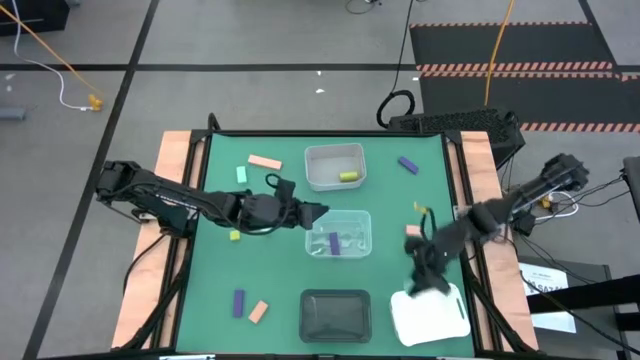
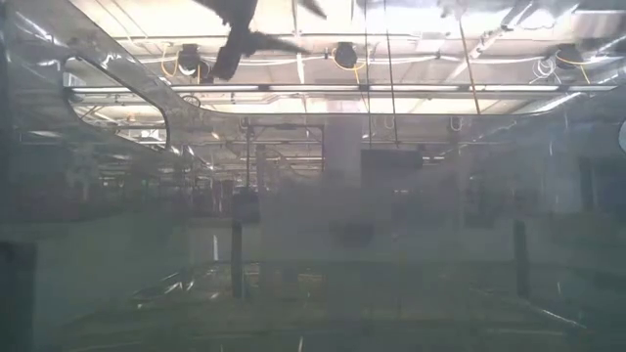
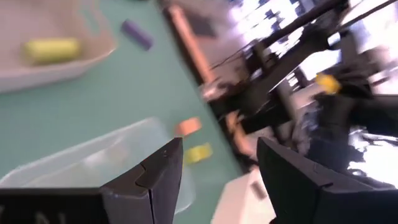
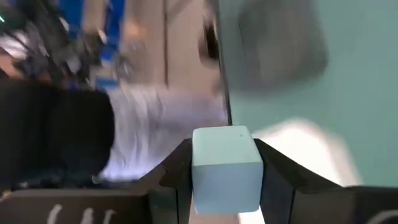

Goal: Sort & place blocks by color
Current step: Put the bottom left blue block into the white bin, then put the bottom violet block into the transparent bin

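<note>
High view shows sorting partly done: a yellow-green block (image 1: 347, 176) lies in the upper clear tray (image 1: 318, 160), a purple one in the middle clear tray (image 1: 360, 225). Left gripper (image 1: 318, 212), fingers spread and empty, hovers at that tray's left edge. Right gripper (image 1: 432, 283) clamps a mint block (image 4: 225, 167) over the white tray (image 1: 440, 322), lower right. Pink, purple and mint blocks remain scattered on the table (image 1: 290, 290).

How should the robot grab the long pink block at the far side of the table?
Probably from straight above. The pink block lies flat, alone on the green mat. The left end effector, open by the middle clear tray, could close across its two long sides, at the middle.
</note>
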Controlling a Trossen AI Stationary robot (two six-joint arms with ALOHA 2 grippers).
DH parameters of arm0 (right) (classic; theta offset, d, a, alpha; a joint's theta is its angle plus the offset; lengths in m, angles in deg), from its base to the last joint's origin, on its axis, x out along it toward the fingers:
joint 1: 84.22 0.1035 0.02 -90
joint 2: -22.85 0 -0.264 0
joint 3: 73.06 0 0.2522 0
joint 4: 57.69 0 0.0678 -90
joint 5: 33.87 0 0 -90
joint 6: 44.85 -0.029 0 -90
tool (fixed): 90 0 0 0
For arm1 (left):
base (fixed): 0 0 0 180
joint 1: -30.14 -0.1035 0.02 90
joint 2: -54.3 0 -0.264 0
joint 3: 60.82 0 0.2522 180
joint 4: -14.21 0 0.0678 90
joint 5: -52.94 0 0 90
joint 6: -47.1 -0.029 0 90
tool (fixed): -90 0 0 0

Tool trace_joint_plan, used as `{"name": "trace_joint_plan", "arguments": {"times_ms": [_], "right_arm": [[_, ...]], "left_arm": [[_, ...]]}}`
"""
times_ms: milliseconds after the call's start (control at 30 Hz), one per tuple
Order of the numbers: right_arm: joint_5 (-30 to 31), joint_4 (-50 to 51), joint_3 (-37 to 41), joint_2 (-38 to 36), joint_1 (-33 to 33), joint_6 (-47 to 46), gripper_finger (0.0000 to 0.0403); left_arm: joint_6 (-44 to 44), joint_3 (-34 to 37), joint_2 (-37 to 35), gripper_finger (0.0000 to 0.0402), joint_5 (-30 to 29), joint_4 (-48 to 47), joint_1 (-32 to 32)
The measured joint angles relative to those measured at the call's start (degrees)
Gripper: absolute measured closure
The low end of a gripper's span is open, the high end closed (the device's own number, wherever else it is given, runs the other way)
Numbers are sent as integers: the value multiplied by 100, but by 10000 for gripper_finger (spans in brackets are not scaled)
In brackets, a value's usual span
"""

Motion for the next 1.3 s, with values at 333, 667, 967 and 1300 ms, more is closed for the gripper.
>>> {"name": "trace_joint_plan", "arguments": {"times_ms": [333,667,967,1300], "right_arm": [[30,548,4,798,1564,-1265,290],[42,545,2,1354,1799,-1300,140],[28,538,2,1320,1798,-1188,82],[63,543,2,1318,1798,-929,90]], "left_arm": [[881,2,0,195,998,-2151,347],[2699,2,0,195,1952,-4292,1529],[5704,2,109,195,1970,-5489,3017],[7036,9,1016,195,2706,-5194,3581]]}}
